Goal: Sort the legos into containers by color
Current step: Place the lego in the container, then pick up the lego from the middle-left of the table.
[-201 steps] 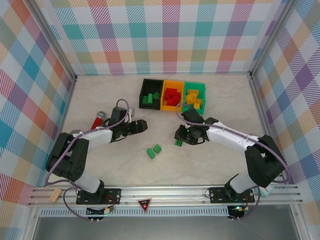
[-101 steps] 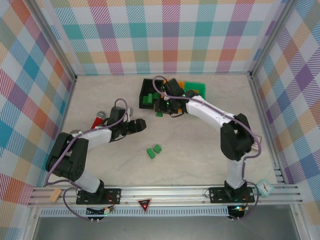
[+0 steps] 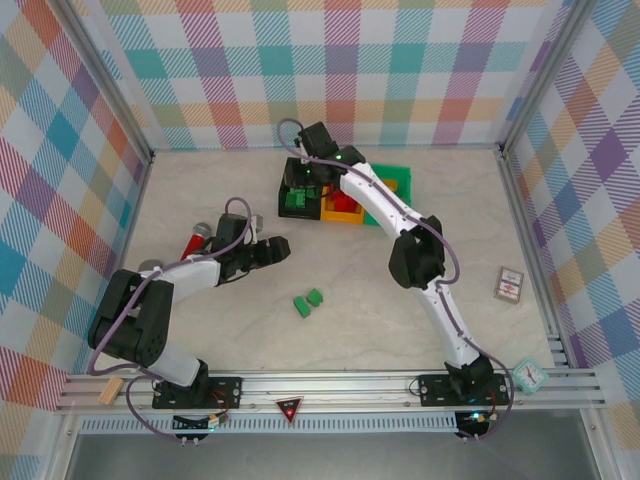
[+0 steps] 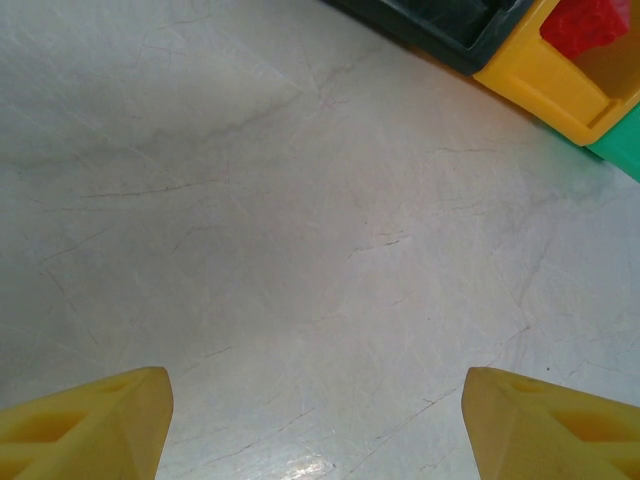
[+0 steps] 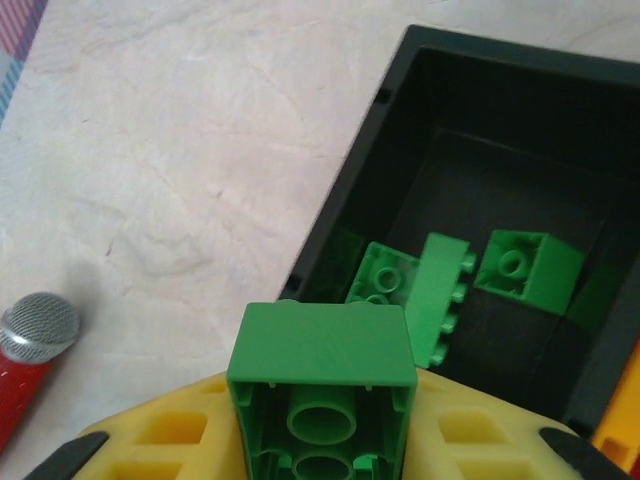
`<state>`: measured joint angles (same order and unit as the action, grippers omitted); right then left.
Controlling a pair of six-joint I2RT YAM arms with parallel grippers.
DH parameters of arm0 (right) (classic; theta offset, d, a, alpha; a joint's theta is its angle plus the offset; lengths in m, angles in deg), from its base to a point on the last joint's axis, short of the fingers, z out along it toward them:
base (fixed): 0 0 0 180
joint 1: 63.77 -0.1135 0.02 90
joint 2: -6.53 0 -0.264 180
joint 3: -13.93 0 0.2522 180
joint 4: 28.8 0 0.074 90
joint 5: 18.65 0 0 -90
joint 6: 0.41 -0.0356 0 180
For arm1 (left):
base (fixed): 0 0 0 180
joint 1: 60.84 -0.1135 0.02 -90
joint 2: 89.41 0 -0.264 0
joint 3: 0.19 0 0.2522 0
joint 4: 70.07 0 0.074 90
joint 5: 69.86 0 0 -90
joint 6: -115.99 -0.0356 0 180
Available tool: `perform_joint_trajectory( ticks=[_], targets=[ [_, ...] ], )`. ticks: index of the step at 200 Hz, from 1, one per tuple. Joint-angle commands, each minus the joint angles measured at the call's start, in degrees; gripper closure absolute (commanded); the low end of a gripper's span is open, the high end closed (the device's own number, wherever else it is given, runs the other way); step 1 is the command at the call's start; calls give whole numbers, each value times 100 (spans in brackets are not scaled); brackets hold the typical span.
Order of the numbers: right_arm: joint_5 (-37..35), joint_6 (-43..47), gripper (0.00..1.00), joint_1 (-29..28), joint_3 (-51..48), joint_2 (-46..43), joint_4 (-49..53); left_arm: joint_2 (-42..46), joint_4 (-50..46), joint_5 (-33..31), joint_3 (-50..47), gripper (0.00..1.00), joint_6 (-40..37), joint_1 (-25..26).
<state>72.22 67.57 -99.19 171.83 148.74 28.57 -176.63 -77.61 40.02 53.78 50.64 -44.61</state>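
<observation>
Right wrist view: the right gripper has a green lego clamped between its fingers, with the black bin just beyond the fingertips. Released here, the lego could clip the near rim and tumble outside. The left gripper fingers stand apart, empty.

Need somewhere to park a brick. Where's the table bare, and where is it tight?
Bare: the back-left stretch between the left wall and the black bin; the right side between the right arm and the card; the near strip below the two loose green legos. Tight: at that bin, where the right tool holds a green lego.
</observation>
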Motion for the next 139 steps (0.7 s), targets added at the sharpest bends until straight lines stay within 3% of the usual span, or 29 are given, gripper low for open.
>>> perform_joint_trajectory(
  ticks=[1, 40, 82, 109, 139],
  targets=[
    [89, 74, 59, 208, 227, 100, -15, 122, 67, -22, -66, 24, -29, -85],
    [320, 37, 41, 256, 229, 96, -82, 142, 90, 9, -74, 23, -26, -85],
    [742, 122, 39, 247, 21, -135, 23, 303, 73, -19, -119, 23, -39, -84],
    [1110, 194, 35, 219, -1142, -840, -568, 351, 90, -34, -144, 23, -48, -81],
    [1300, 136, 23, 220, -2955, -2035, -1621, 353, 138, 58, -149, 23, -10, -84]
  ],
)
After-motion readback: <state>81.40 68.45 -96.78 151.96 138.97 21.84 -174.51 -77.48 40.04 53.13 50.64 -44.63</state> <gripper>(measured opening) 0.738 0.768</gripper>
